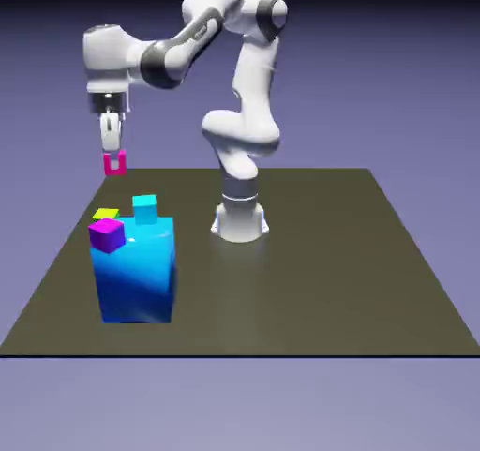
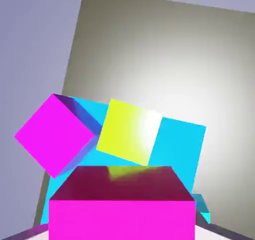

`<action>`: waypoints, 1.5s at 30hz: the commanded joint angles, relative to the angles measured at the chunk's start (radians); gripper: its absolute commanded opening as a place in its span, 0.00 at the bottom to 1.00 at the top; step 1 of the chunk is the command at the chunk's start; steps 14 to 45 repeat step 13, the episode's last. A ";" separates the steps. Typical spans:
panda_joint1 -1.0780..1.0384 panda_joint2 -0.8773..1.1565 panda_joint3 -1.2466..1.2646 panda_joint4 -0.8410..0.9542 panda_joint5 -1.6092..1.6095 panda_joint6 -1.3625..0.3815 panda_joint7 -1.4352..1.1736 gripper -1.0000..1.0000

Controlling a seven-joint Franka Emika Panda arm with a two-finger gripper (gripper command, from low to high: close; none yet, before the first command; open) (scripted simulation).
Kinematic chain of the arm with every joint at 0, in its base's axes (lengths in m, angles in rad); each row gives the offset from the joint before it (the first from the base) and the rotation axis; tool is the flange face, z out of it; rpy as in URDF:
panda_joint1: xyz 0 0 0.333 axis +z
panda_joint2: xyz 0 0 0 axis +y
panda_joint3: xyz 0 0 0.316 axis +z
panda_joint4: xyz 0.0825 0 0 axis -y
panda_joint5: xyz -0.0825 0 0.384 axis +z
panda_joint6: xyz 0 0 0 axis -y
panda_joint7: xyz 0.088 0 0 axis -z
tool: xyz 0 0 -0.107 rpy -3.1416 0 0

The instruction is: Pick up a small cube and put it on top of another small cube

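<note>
1. The gripper [image 1: 114,161] hangs in the air above the table [image 1: 309,271], over the big blue block on the exterior view's left, with its fingers pointing straight down.
2. Its jaws stand narrow, clamped on the small pink cube [image 1: 114,164], which sits between the fingertips, clear of every surface.
3. In the hand view the pink cube [image 2: 121,204] fills the lower middle of the frame and hides the finger tips.
4. Below stands the big blue block [image 1: 136,271], upright on the table.
5. Three smaller cubes rest on the block's top: a purple cube [image 1: 107,234] at the near-left corner, overhanging the edge, a yellow-green cube [image 1: 106,214] just behind it, and a cyan cube [image 1: 144,209] toward the back.
6. The hand view shows the purple cube [image 2: 55,136] and the yellow-green cube [image 2: 128,131] side by side on the blue block [image 2: 179,141]; whether they touch is hard to tell.
7. A small cyan shape at the hand view's lower right may be the cyan cube [image 2: 201,206], mostly hidden.
8. The held cube is well above the block's top.
</note>
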 commanded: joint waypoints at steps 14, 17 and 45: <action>0.030 0.024 0.036 -0.119 -0.041 0.066 0.104 1.00; 0.030 0.024 0.036 -0.119 -0.041 0.066 0.104 1.00; 0.030 0.024 0.036 -0.119 -0.041 0.066 0.104 1.00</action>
